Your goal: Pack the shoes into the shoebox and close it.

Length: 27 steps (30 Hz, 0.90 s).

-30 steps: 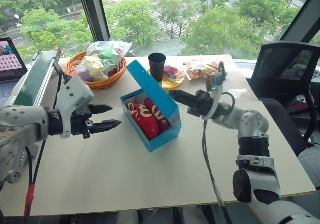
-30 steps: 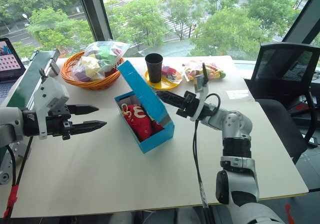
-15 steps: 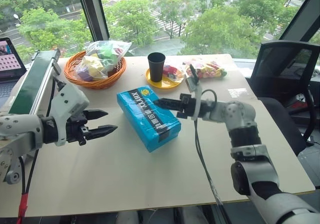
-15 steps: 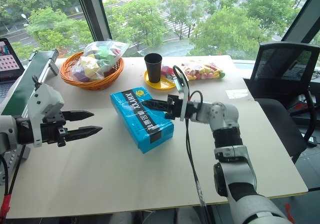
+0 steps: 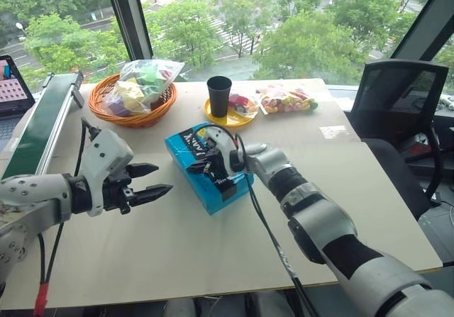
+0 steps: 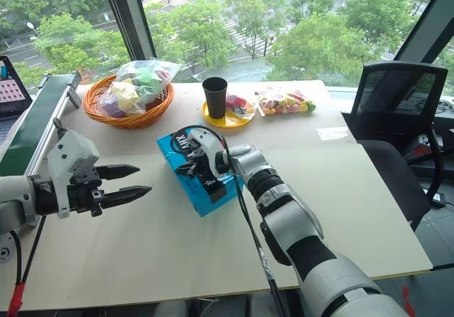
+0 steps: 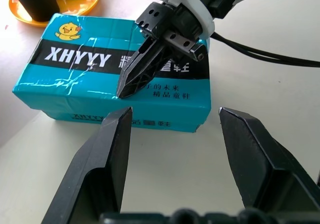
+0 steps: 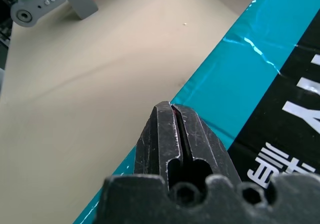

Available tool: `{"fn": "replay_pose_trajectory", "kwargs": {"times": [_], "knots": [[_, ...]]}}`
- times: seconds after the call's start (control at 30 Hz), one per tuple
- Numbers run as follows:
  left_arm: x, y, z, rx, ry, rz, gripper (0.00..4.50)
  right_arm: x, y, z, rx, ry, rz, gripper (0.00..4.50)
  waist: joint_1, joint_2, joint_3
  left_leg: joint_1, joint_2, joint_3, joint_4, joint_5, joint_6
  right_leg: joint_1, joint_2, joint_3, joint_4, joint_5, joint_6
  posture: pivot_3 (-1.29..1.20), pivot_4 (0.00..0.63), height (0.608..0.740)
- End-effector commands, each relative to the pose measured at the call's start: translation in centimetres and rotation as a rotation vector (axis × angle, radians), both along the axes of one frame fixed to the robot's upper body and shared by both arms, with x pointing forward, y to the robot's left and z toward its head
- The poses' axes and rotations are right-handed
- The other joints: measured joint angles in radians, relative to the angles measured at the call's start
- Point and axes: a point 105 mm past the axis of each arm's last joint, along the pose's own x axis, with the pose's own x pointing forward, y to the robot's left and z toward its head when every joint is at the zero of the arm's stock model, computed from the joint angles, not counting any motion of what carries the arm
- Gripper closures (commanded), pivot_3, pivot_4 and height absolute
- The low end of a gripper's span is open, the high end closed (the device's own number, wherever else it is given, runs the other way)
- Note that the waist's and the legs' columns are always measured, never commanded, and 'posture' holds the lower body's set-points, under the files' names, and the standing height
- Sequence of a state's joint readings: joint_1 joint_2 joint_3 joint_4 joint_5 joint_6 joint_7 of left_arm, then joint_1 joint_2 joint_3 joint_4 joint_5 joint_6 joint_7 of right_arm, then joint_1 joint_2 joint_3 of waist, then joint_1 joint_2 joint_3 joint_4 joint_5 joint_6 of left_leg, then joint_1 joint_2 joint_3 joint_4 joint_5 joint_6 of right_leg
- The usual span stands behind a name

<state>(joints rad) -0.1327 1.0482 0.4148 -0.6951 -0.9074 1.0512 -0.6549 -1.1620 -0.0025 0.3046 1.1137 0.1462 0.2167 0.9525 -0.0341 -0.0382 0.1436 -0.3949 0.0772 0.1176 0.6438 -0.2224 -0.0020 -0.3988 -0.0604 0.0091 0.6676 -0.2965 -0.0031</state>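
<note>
1. One cream-coloured table (image 5: 213,260) spans the lower and central part of the head-camera frame and carries every item listed below.
2. Shoebox (image 5: 186,147): turquoise, sited at frame centre on the table, lid down flat. The lid shows a black diagonal band, white lettering and a small yellow logo. No shoes are visible with the lid down.
3. Wicker basket (image 5: 106,90): upper left of the frame, at the far side of the table, holding a clear bag of coloured items.
4. Right gripper (image 7: 125,89): fingers pressed together with nothing between them. The arm enters from the lower right of the frame; the closed tips rest on the shoebox lid, beside the black band near the lid's left long edge.
5. Left gripper (image 5: 154,182): fingers spread apart, gripping nothing. It sits at centre left of the frame above the table, pointing toward the shoebox and apart from it.
6. Yellow plate (image 5: 237,118): above frame centre, just behind the shoebox.
7. Black cup (image 5: 219,94): upright on the yellow plate.
</note>
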Motion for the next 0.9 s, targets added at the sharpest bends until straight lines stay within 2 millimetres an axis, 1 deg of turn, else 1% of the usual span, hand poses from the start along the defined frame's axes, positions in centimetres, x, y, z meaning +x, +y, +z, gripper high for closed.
{"fn": "replay_pose_trajectory", "kwargs": {"times": [0.03, 0.1, 0.13, 0.17, 0.23, 0.3, 0.37, 0.4, 0.43, 0.5, 0.57, 0.6, 0.63, 0.7, 0.73, 0.77, 0.8, 0.83, 0.9], "knots": [[-0.3, -0.1, 0.6, 0.003, -0.041, 0.006, 1.56, 0.6, -2.9, -3.5, -0.129, 0.046, -0.080, 4.42, -0.003, 0.001, 0.000, 0.005, 0.001, 0.000, -0.001, 0.000, -0.001, 0.005, 0.000, 0.000, 0.000, 0.000, -0.001, 0.00, 0.150, 0.737], [-0.2, -0.2, 0.3, 0.001, -0.038, 0.007, 1.56, 0.5, -2.6, -1.3, -0.024, 0.062, -0.033, 4.42, 0.002, 0.001, 0.000, 0.011, 0.002, -0.001, -0.001, -0.004, -0.008, 0.012, 0.000, -0.002, 0.000, 0.000, -0.001, 0.00, 0.150, 0.737], [-0.2, -0.3, 0.2, -0.001, -0.036, 0.006, 1.56, 0.6, -2.6, 0.0, 0.029, 0.044, -0.012, 4.42, 0.005, 0.001, 0.000, 0.011, 0.002, -0.001, -0.001, -0.004, -0.008, 0.012, 0.000, -0.002, 0.000, 0.000, -0.002, 0.00, 0.150, 0.737], [-0.2, -0.4, 0.1, -0.007, -0.034, 0.004, 1.56, 0.8, -2.9, 1.6, 0.078, 0.008, 0.009, 4.17, 0.008, 0.001, 0.000, 0.010, 0.002, -0.001, -0.001, -0.003, -0.008, 0.012, 0.000, -0.002, -0.001, 0.000, -0.002, 0.00, 0.150, 0.737], [-0.2, -0.4, 0.0, -0.015, -0.031, 0.002, 1.56, 0.9, -3.7, 3.4, 0.118, -0.032, 0.034, 3.70, 0.011, 0.001, 0.000, 0.008, 0.002, -0.002, -0.001, -0.003, -0.008, 0.010, 0.000, -0.002, -0.001, 0.001, -0.002, 0.00, 0.150, 0.737], [-0.2, -0.5, -0.5, -0.026, -0.019, 0.002, 1.56, -0.3, -5.2, 5.5, 0.144, -0.046, 0.140, 3.05, 0.014, 0.001, 0.001, 0.004, 0.002, -0.002, -0.001, 0.000, -0.002, 0.006, 0.000, -0.002, -0.001, 0.001, -0.002, 0.00, 0.150, 0.737], [-0.1, -0.7, -1.9, -0.052, 0.016, 0.008, 1.56, -1.0, -7.3, 8.0, 0.166, -0.081, 0.157, 2.33, 0.016, 0.001, 0.001, -0.004, 0.002, -0.002, -0.001, 0.001, -0.001, -0.003, 0.001, -0.002, 0.000, 0.001, -0.002, 0.00, 0.150, 0.737], [-0.1, -0.9, -2.4, -0.068, 0.027, 0.006, 1.56, -1.2, -8.2, 8.5, 0.160, -0.093, 0.148, 2.04, 0.017, 0.002, 0.001, -0.008, 0.003, -0.002, -0.001, 0.001, -0.002, -0.007, 0.001, -0.001, 0.000, 0.001, -0.002, 0.00, 0.150, 0.737], [-0.2, -1.1, -2.6, -0.089, 0.031, 0.001, 1.56, -1.3, -9.0, 8.7, 0.140, -0.110, 0.126, 1.73, 0.019, 0.002, 0.001, -0.012, 0.003, -0.002, -0.001, 0.004, -0.008, -0.010, 0.001, -0.001, 0.000, 0.001, -0.002, 0.00, 0.150, 0.737], [-0.2, -1.4, -2.7, -0.126, 0.023, -0.003, 1.56, -1.2, -10.3, 8.6, 0.095, -0.147, 0.083, 1.03, 0.018, 0.001, 0.001, -0.018, 0.004, -0.002, -0.001, 0.004, -0.008, -0.015, 0.001, -0.001, 0.002, 0.001, -0.002, 0.00, 0.150, 0.737], [0.4, -0.4, -2.7, -0.183, -0.050, 0.096, 1.56, -0.8, -13.7, 7.9, 0.036, -0.147, -0.021, 0.31, 0.017, 0.001, 0.001, -0.024, 0.003, 0.000, 0.000, 0.004, -0.008, -0.022, 0.002, 0.001, 0.003, 0.001, -0.002, 0.00, 0.150, 0.737], [0.4, 0.4, -3.1, -0.194, -0.073, 0.154, 1.56, -0.5, -15.6, 7.5, 0.024, -0.129, -0.097, 0.03, 0.017, 0.001, 0.001, -0.024, 0.003, 0.001, 0.000, 0.004, -0.008, -0.023, 0.002, 0.001, 0.003, 0.001, -0.002, 0.00, 0.150, 0.737], [0.3, 1.0, -3.5, -0.198, -0.086, 0.192, 1.56, -0.3, -16.9, 7.2, 0.019, -0.117, -0.147, 0.03, 0.019, 0.001, 0.001, -0.024, 0.003, 0.001, 0.001, 0.004, -0.008, -0.023, 0.002, 0.001, 0.002, 0.001, -0.002, 0.00, 0.150, 0.737], [0.0, 1.5, -3.9, -0.215, -0.103, 0.230, 1.56, -0.2, -18.1, 6.9, 0.033, -0.101, -0.211, 0.03, 0.021, 0.001, 0.001, -0.024, 0.003, 0.002, 0.001, 0.003, -0.006, -0.023, 0.001, 0.002, -0.003, 0.001, -0.002, 0.00, 0.150, 0.737], [0.0, 1.9, -4.5, -0.222, -0.119, 0.290, 1.56, 0.3, -19.4, 6.0, 0.034, -0.110, -0.293, 0.03, 0.019, 0.001, 0.001, -0.025, 0.002, 0.002, 0.002, 0.003, -0.006, -0.024, 0.001, 0.002, -0.003, 0.001, -0.002, 0.00, 0.150, 0.737], [0.2, 2.4, -5.5, -0.228, -0.134, 0.371, 1.56, 0.7, -20.8, 4.6, 0.031, -0.106, -0.381, 0.03, 0.018, 0.001, 0.001, -0.025, 0.001, 0.003, 0.002, 0.002, -0.004, -0.024, 0.001, 0.003, -0.003, 0.001, -0.001, 0.00, 0.150, 0.737], [0.2, 2.7, -6.3, -0.232, -0.138, 0.431, 1.56, 0.8, -21.8, 3.4, 0.035, -0.087, -0.450, 0.03, 0.018, 0.001, 0.001, -0.023, 0.001, 0.004, 0.002, 0.000, 0.000, -0.023, 0.001, 0.004, -0.003, 0.001, -0.001, 0.00, 0.150, 0.737], [0.0, 2.9, -7.9, -0.218, -0.130, 0.478, 1.56, 0.8, -22.7, 1.5, 0.054, -0.071, -0.520, 0.03, 0.019, 0.000, 0.000, -0.021, 0.001, 0.004, 0.002, -0.001, 0.002, -0.020, 0.001, 0.004, -0.003, 0.001, -0.001, 0.00, 0.150, 0.737], [-0.5, 2.8, -10.5, -0.224, -0.105, 0.547, 1.56, 0.7, -24.1, -1.3, 0.071, -0.099, -0.648, 0.03, 0.020, 0.000, -0.001, -0.009, 0.002, 0.003, 0.001, -0.003, 0.005, -0.007, 0.001, 0.004, -0.005, 0.001, -0.001, 0.00, 0.150, 0.737]]}}
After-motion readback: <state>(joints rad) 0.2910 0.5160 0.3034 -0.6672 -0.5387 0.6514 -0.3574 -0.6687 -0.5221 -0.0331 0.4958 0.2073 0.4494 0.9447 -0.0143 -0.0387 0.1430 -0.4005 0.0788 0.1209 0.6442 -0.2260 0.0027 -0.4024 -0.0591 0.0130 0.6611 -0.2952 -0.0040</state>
